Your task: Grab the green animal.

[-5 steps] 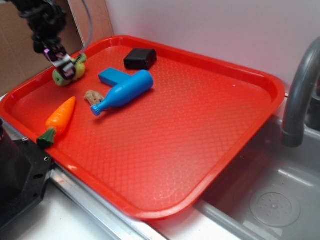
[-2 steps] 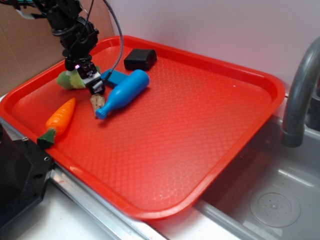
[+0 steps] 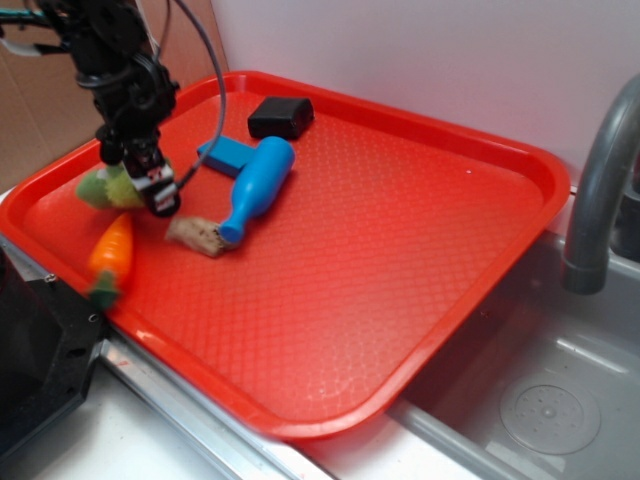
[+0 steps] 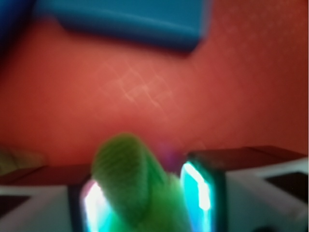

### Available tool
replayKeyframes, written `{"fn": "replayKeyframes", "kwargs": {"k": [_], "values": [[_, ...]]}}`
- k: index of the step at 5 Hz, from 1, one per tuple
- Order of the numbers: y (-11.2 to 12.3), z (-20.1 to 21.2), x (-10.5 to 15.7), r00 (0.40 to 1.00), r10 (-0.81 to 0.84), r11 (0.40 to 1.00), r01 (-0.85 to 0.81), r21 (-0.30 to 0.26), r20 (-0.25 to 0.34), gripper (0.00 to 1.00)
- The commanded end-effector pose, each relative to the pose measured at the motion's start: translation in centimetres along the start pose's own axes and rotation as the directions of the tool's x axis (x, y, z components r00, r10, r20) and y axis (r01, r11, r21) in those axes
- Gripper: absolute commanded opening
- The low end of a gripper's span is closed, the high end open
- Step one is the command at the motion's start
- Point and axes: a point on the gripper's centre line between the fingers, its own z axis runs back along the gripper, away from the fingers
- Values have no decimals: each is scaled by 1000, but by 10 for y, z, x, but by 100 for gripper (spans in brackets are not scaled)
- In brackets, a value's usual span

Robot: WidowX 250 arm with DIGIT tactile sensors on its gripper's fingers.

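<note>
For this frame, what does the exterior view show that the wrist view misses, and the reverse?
Only the exterior view shows the orange plastic carrot, the black box, the grey faucet and the whole red plastic tray. Only the wrist view shows the yellow-green plush animal sitting between the end effector fingers. Both show the plush animal, the end effector, the flat blue block and red tray surface.

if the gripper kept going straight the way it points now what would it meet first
Probably the green animal, which already sits between the fingers of the gripper. Past it lies bare tray, then the blue block. The wrist view is blurred.
</note>
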Motion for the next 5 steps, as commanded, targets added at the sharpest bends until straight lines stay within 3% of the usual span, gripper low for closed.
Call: {"fn": "replayKeyframes", "kwargs": {"k": [1, 2, 3, 5], "values": [[-11, 104, 39, 988, 145, 989, -147, 31, 55, 0], [-30, 148, 63, 978, 208, 977, -206, -52, 26, 0], [-50, 170, 65, 977, 207, 977, -205, -61, 42, 0], [-63, 190, 41, 936, 352, 928, -349, -134, 1, 0]]}}
